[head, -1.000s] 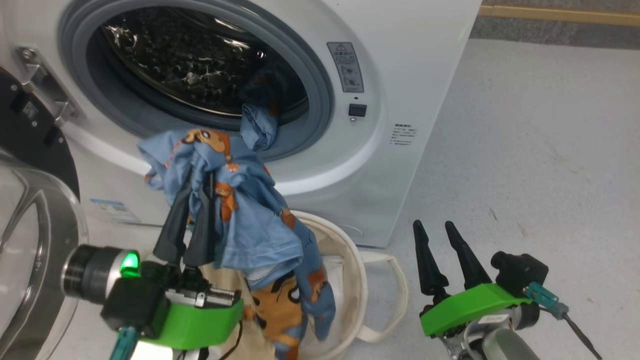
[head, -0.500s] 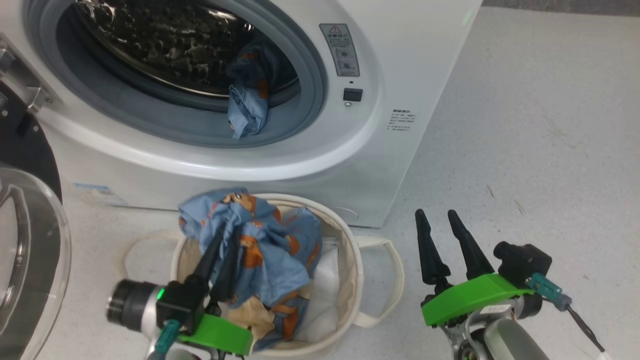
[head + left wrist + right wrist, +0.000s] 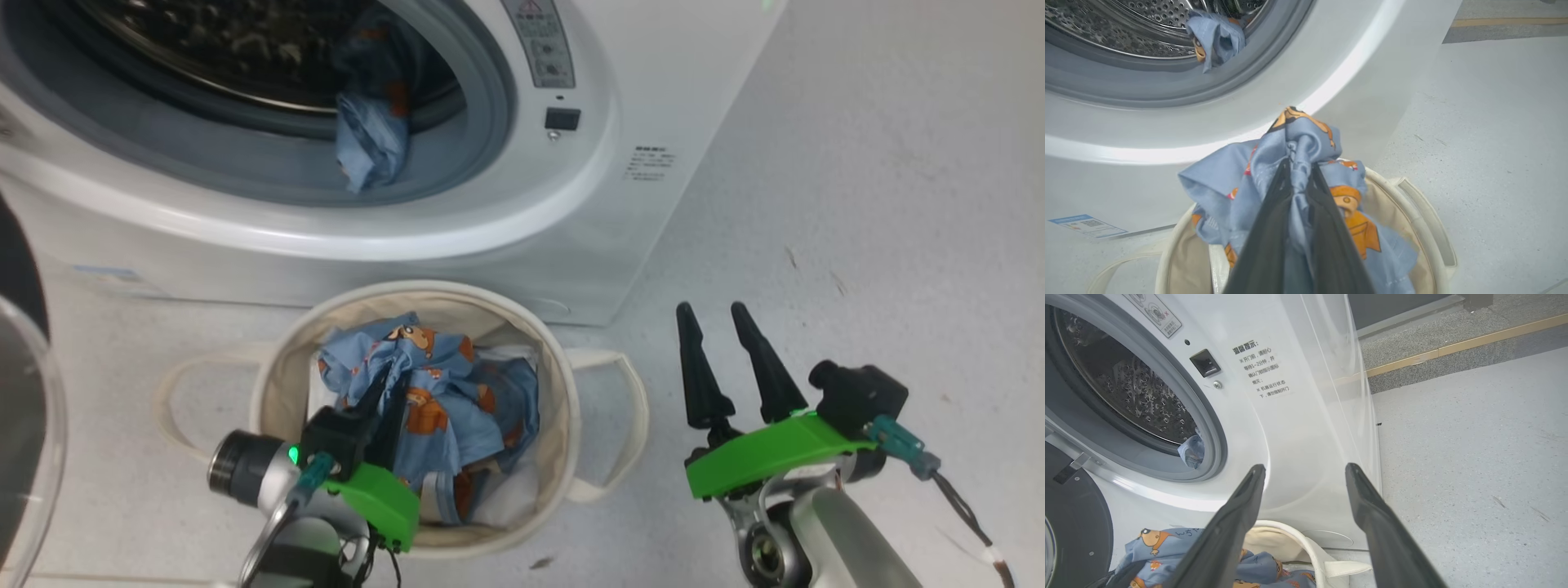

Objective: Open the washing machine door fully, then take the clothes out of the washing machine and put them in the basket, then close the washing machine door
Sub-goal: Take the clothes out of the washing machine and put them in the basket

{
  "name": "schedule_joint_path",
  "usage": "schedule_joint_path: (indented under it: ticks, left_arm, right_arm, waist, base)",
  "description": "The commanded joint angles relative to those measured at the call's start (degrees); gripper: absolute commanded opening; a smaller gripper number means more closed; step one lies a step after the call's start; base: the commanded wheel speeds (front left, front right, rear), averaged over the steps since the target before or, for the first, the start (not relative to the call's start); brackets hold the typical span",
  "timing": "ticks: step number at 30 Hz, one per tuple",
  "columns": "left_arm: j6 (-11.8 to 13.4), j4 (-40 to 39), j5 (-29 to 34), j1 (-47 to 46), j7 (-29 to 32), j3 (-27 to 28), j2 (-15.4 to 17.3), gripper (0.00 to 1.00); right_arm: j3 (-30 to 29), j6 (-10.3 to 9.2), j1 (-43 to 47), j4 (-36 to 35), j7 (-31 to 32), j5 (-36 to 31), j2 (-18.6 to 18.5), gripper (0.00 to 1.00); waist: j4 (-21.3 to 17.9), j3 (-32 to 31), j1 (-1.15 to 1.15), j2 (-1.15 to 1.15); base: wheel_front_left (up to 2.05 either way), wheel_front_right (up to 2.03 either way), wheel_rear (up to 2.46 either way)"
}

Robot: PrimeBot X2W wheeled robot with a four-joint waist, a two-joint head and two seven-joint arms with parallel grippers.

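You have: one white boxy front-loading washing machine (image 3: 653,98) | one round door (image 3: 1081,526) with glossy black ring and clear glass | one round cream canvas basket (image 3: 563,384) | two cream loop handles (image 3: 633,392) on it | two bunches of light blue cartoon-printed clothes (image 3: 457,392), possibly more pieces folded within
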Motion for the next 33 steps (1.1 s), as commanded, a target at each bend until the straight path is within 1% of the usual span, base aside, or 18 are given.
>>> schedule_joint_path:
  ticks: [1,5,13,14,15,18,22,29,33]
  left_arm:
    - [-0.30,1.49,0.29,-2.82,-0.27,1.63,0.13,0.00]
    - [-0.10,8.69,1.32,-6.19,-0.27,0.98,-0.21,0.00]
    - [0.65,13.98,1.28,-9.26,-0.27,1.24,-0.78,0.00]
    - [0.98,13.82,1.26,-9.44,-0.27,1.35,-0.86,0.67]
    - [1.31,13.71,1.28,-9.38,-0.27,1.39,-0.93,0.99]
    - [1.62,13.78,1.19,-9.03,-0.27,1.03,-1.25,1.00]
    - [1.81,10.89,0.81,-7.85,-0.27,0.63,-1.53,1.00]
    - [2.56,-0.36,-0.11,-3.09,-0.27,0.54,-1.78,1.00]
    - [2.97,-4.66,-1.02,0.05,-0.27,1.25,-1.83,1.00]
  right_arm:
    - [1.10,0.18,-1.45,-2.19,-0.71,-0.11,0.26,1.00]
    - [1.12,0.18,-1.93,-2.18,-0.71,-0.53,0.26,1.00]
    - [0.63,0.18,-2.92,-2.78,-0.71,-0.97,0.26,1.00]
    - [0.49,0.18,-2.90,-2.78,-0.71,-1.09,0.26,1.00]
    - [0.34,0.18,-2.84,-2.75,-0.71,-1.20,0.26,1.00]
    - [0.07,0.18,-2.36,-2.18,-0.71,-1.60,0.26,1.00]
    - [0.61,0.18,-1.92,-1.75,-0.71,-1.52,0.26,1.00]
    - [1.54,0.18,-0.63,-0.83,-0.71,-1.01,0.26,1.00]
    - [1.17,0.18,0.27,-0.75,-0.71,-1.11,0.26,1.00]
  waist:
    - [-1.00,1.84,0.00,0.00]
    - [-1.80,3.71,0.00,0.00]
    - [-3.29,6.16,0.00,0.00]
    - [-3.30,6.23,0.00,0.00]
    - [-3.27,6.19,0.00,0.00]
    - [-2.43,5.04,0.00,0.00]
    - [-0.96,2.67,0.00,0.00]
    - [1.76,-3.30,0.00,0.00]
    - [3.02,-6.01,0.00,0.00]
  base:
    - [0.00,0.00,0.00]
    - [0.00,0.00,0.00]
    - [0.00,0.00,0.00]
    - [0.00,0.00,0.00]
    - [0.00,0.00,0.00]
    - [0.00,0.00,0.00]
    - [0.00,0.00,0.00]
    - [0.00,0.00,0.00]
    - [0.00,0.00,0.00]
